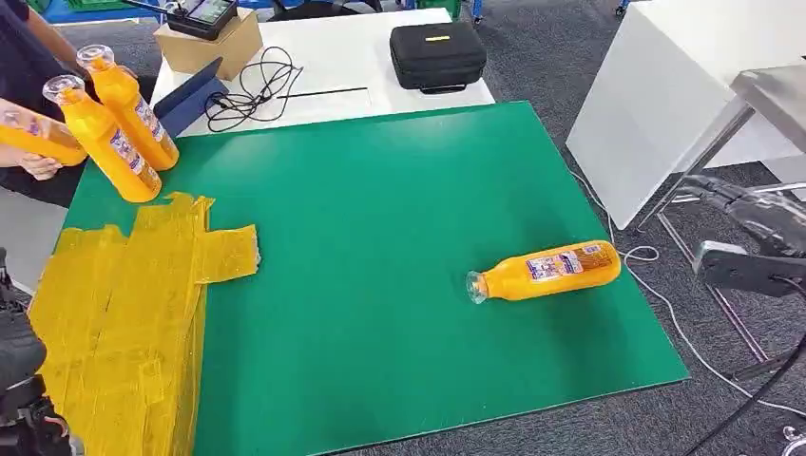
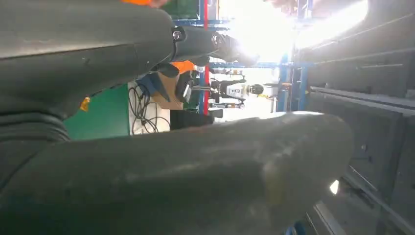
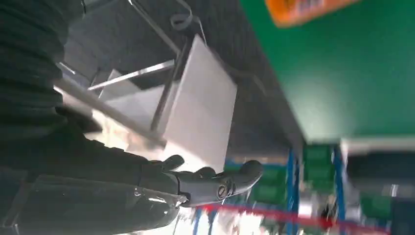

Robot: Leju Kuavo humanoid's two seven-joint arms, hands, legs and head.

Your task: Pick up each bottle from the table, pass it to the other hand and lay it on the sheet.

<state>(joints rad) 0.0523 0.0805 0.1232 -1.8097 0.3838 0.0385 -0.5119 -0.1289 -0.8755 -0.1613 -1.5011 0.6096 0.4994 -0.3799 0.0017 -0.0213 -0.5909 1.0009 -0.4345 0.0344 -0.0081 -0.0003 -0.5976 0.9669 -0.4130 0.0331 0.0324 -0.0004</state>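
An orange bottle [image 1: 546, 270] lies on its side on the green mat [image 1: 380, 237] toward the right, cap pointing left; the right wrist view catches it as an orange bottle [image 3: 306, 7] at the picture's edge. My right hand [image 1: 756, 228] hangs off the table's right side, apart from the bottle, its fingers [image 3: 220, 183] spread and holding nothing. The yellow sheet [image 1: 124, 313] covers the mat's left part. My left hand [image 1: 19, 380] is raised well above the table's height; its thumb [image 2: 195, 176] and fingers [image 2: 195, 44] are apart with nothing between them.
Two more orange bottles [image 1: 119, 119] stand at the mat's far left corner; a person's hand [image 1: 38, 166] holds a third there. Behind the mat are a cardboard box [image 1: 204, 43], cables [image 1: 252, 90] and a black case [image 1: 437, 55]. A white table [image 1: 665, 104] stands at right.
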